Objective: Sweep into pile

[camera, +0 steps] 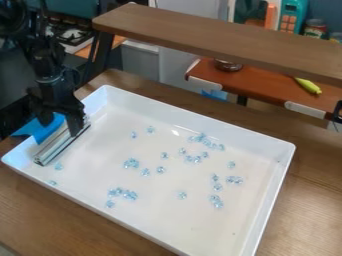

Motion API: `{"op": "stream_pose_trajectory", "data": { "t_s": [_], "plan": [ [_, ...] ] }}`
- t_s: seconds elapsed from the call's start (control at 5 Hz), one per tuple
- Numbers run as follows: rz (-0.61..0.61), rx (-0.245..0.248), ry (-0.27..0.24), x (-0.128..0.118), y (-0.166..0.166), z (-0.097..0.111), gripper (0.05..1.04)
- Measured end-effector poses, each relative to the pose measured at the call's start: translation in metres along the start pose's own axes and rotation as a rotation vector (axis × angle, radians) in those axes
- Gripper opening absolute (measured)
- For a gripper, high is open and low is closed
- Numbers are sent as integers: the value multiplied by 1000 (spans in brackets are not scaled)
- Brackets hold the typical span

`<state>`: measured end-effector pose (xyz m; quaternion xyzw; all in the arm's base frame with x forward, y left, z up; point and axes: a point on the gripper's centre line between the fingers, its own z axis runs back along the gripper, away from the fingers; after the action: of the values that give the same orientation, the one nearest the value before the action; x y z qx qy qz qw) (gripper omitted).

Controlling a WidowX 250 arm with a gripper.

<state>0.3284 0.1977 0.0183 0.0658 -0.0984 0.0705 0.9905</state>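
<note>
Blue beads (pixel 132 163) here and there in white tray (pixel 200 121)

Tray (pixel 200 120) corner cut off at bottom, arm (pixel 48 62) cut off upper left

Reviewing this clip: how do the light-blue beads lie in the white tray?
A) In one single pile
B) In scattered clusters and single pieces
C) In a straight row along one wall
B: the light-blue beads form several separate clusters, with lone ones between, across the white tray.
</note>
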Motion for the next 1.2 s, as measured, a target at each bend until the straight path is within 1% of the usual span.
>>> {"op": "stream_pose_trajectory", "data": {
  "t_s": [0.2, 0.6, 0.8, 1.0, 1.2],
  "plan": [
    [12, 5, 13, -2, 0, -8, 1000],
    [25, 23, 6, -2, 2, -10, 994],
    [31, 24, 25, -6, 1, -17, 916],
    [32, 32, 36, -9, 2, -20, 617],
    [12, 37, 46, -15, -1, -23, 368]
  ]
}}
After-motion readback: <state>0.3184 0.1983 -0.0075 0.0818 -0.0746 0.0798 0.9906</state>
